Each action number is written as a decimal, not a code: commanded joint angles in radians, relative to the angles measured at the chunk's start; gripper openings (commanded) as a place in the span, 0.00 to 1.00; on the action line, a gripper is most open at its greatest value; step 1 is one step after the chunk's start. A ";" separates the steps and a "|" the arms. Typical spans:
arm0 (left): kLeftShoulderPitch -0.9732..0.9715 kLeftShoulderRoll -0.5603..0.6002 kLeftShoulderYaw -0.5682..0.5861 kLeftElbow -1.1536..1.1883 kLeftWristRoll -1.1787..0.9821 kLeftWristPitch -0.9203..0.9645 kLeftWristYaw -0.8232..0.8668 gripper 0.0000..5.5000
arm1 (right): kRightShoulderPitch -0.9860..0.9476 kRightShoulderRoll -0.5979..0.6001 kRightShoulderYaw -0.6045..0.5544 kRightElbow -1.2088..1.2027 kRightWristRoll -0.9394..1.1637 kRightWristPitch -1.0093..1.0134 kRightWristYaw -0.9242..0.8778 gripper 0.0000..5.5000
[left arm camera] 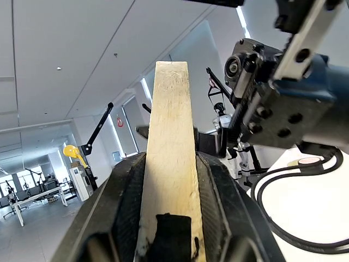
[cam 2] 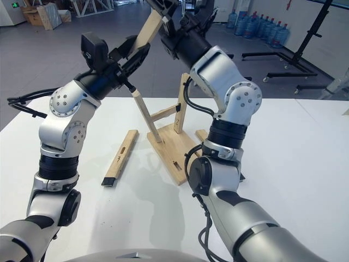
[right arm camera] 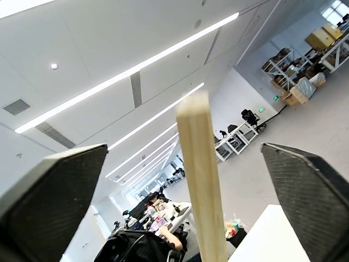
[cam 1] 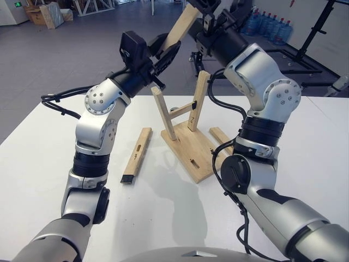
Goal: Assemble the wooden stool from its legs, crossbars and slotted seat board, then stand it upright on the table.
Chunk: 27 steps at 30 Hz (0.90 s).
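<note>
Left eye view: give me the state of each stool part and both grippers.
Held leg: in the air, tilted.
Left gripper: shut on held leg.
Right gripper: open around held leg's upper end.
Seat board: flat on table.
Two legs: standing tilted on board, joined by crossbar.
Loose leg: lying flat, left of board.
Another piece: lying right of board, partly hidden.

Pale bare wood of held leg [left arm camera: 173, 136] and seat board [cam 1: 184, 146]; loose leg [cam 1: 137, 153], black-capped end; white table [cam 1: 43, 164]
</note>
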 commanded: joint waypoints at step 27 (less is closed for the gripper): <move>0.032 0.003 -0.018 -0.044 0.027 0.021 0.000 0.23 | 0.032 -0.042 0.095 0.001 0.034 -0.082 -0.010 0.07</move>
